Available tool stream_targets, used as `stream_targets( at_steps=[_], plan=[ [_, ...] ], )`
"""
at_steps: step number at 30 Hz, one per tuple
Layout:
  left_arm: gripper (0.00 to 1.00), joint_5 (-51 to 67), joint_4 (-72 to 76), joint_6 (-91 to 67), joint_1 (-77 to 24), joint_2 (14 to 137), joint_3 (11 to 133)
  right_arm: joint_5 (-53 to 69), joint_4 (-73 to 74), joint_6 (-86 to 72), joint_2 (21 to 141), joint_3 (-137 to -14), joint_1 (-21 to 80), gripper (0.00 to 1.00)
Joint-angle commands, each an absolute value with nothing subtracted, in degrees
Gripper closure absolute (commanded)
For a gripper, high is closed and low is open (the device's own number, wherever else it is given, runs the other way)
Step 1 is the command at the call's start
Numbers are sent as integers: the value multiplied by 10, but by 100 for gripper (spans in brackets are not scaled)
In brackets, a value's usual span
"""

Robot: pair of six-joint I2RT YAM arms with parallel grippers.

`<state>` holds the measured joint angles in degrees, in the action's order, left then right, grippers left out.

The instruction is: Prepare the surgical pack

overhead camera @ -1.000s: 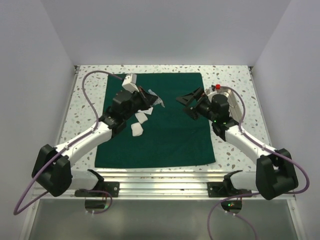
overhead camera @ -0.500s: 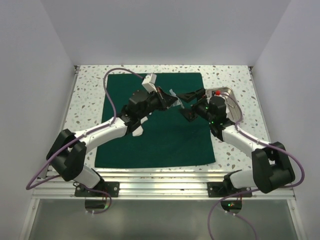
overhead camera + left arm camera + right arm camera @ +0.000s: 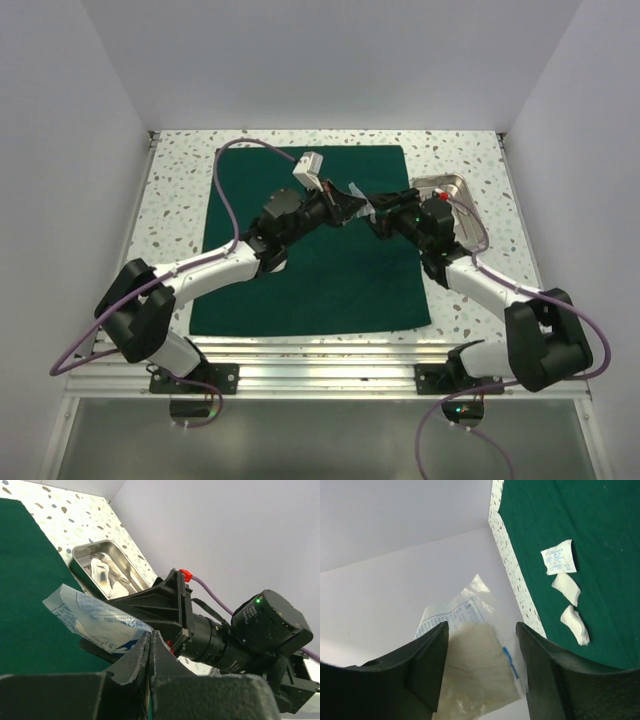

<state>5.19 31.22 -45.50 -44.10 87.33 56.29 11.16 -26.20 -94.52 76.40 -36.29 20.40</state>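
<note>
The surgical pack is a dark green drape (image 3: 340,270) lying flat and spread on the table; it also shows in the right wrist view (image 3: 600,525). My left gripper (image 3: 345,205) is over the drape's upper middle, shut on a clear gauze packet with blue print (image 3: 95,620). My right gripper (image 3: 382,212) faces it, open, and the packet (image 3: 470,665) hangs between its spread fingers (image 3: 427,655), not clamped. The left jaws (image 3: 150,635) pinch the packet's edge. Three white gauze pieces (image 3: 558,557) lie on the drape.
A shiny steel tray (image 3: 455,187) holding instruments stands on the speckled table right of the drape; it shows in the left wrist view (image 3: 80,555). The two arms meet over the drape's middle. White walls close the table at the back and sides.
My left arm swung right and up with the packet, from over the gauze pieces to the right gripper. My right gripper stayed about in place, and its open fingers now sit around the packet.
</note>
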Motion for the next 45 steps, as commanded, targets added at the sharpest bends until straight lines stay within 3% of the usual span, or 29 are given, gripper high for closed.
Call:
stream_targets(
  at_steps=[1,2,3,5,6,8,9,11,12,13,15,16,21,25,29,38,40,43,44,45],
  plan=[
    [100,32,360,-427,-446,876,553,86,-280,-963,731,-367,206,44],
    [100,34,362,-427,-446,877,552,78,-261,-963,724,-367,206,50],
    [100,39,364,-427,-446,879,552,63,-251,-960,712,-368,206,63],
    [100,43,368,-425,-448,881,548,49,-212,-953,700,-371,205,74],
    [100,42,368,-423,-449,881,547,46,-208,-950,693,-372,205,90],
    [100,38,373,-415,-450,879,538,32,-187,-943,686,-374,204,100],
    [100,36,374,-413,-451,878,534,26,-177,-940,684,-375,202,100],
    [89,40,360,-406,-452,875,536,7,-145,-920,679,-383,197,100],
    [82,38,349,-405,-453,875,539,2,-130,-912,677,-392,194,100],
    [62,26,316,-402,-453,873,543,-20,-99,-890,674,-397,186,100],
    [32,4,279,-388,-453,868,552,-37,-64,-864,673,-412,169,100],
    [1,-27,231,-382,-453,861,555,-41,-43,-843,674,-415,142,100],
    [0,-138,101,-336,-453,842,576,-10,-52,-811,688,-411,16,100],
    [0,-221,41,-325,-445,831,563,-110,49,-726,706,-459,-18,100],
    [0,-286,1,-316,-433,833,561,-138,65,-687,757,-487,-53,100],
    [0,-278,-72,-321,-335,867,553,-210,170,-544,910,-627,-63,100],
    [0,-284,-72,-314,-329,870,553,-215,161,-527,931,-631,-63,93],
    [0,-287,-75,-308,-323,880,556,-223,170,-509,958,-652,-63,74],
    [0,-287,-78,-307,-321,882,557,-224,178,-499,962,-656,-63,64],
    [0,-285,-80,-304,-316,883,560,-221,183,-496,966,-659,-63,46]
  ],
)
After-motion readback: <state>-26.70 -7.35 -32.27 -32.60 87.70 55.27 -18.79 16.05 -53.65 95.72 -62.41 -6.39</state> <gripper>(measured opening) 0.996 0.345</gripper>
